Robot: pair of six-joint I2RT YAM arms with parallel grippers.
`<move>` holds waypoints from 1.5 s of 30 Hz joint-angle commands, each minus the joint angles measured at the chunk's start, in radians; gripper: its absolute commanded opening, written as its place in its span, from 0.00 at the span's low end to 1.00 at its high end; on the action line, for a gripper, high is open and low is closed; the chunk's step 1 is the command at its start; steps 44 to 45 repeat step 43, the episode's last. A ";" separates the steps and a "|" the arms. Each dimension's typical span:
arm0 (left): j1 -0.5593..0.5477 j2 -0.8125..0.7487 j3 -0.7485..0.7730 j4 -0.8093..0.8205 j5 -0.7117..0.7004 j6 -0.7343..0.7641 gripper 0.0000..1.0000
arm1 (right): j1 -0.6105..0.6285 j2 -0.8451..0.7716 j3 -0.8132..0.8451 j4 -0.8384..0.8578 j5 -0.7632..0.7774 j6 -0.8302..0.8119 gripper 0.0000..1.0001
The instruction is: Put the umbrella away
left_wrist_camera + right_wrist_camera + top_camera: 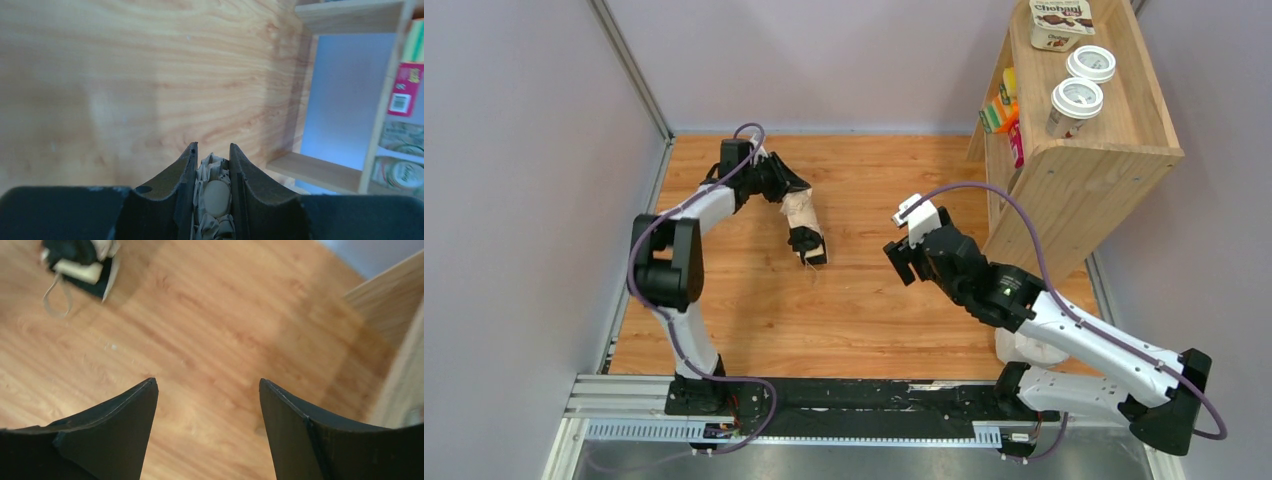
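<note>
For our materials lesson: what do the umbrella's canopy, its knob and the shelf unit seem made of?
The umbrella canopy looks like cream fabric, matte: it crumples in soft folds. Its knob is smooth and pale, wood or plastic; no grain shows. The shelf unit looks like light wood, grain visible.

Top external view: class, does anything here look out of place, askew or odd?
The folded pale beige fabric umbrella is not stowed: the left gripper is clamped on it over the wooden tabletop, its thin strap loop dangling loose. Nothing looks spilled or damaged.
</note>
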 commanded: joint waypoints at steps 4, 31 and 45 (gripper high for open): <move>0.022 0.427 0.467 0.064 0.219 0.139 0.21 | -0.029 -0.052 -0.074 -0.057 -0.186 0.198 0.79; -0.033 -0.683 0.075 -0.446 0.002 0.335 0.75 | -0.049 -0.214 -0.051 -0.090 0.159 0.364 1.00; -0.034 -1.074 0.086 -0.447 0.047 0.459 0.85 | -0.051 -0.534 -0.077 0.148 0.055 0.219 1.00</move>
